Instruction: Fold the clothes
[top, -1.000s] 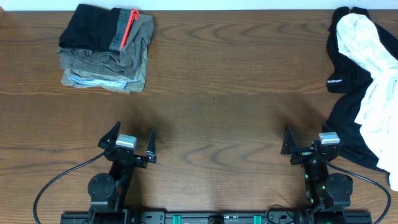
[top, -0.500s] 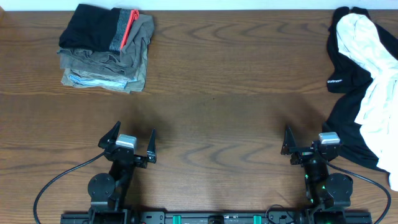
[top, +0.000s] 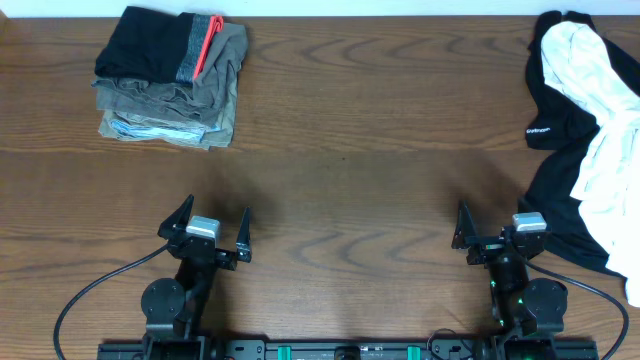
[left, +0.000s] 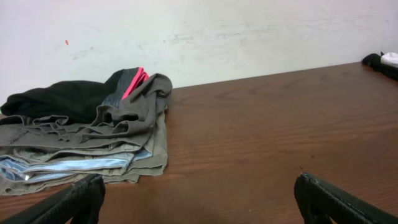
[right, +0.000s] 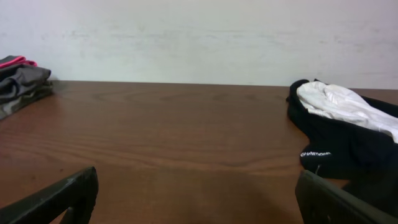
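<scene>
Clothes sit in two groups at opposite ends of the bench (top: 350, 150). At the far right edge lies an unfolded heap: a black garment (top: 560, 130) with a small white logo, and a white garment (top: 605, 120) crumpled on top of it and trailing down toward the near side. At the far left corner is a folded stack (top: 170, 80), with a black piece carrying a pink stripe on top, grey-olive pieces under it and a light blue one at the bottom. The two groups are well apart, with bare wood between them.

The left end effector (top: 217, 210) hovers well above the bench at the near edge, its fingers spread wide and pinching nothing. From the left wrist view the folded stack (left: 87, 143) lies ahead and to the left, apart from the fingers (left: 68, 200).

The right end effector (top: 500, 222) is also at the near edge, spread wide and empty. Its outer side looks just beside the black fabric from overhead; whether they touch cannot be told. The right wrist view shows the heap (right: 342, 134) ahead on the right.
</scene>
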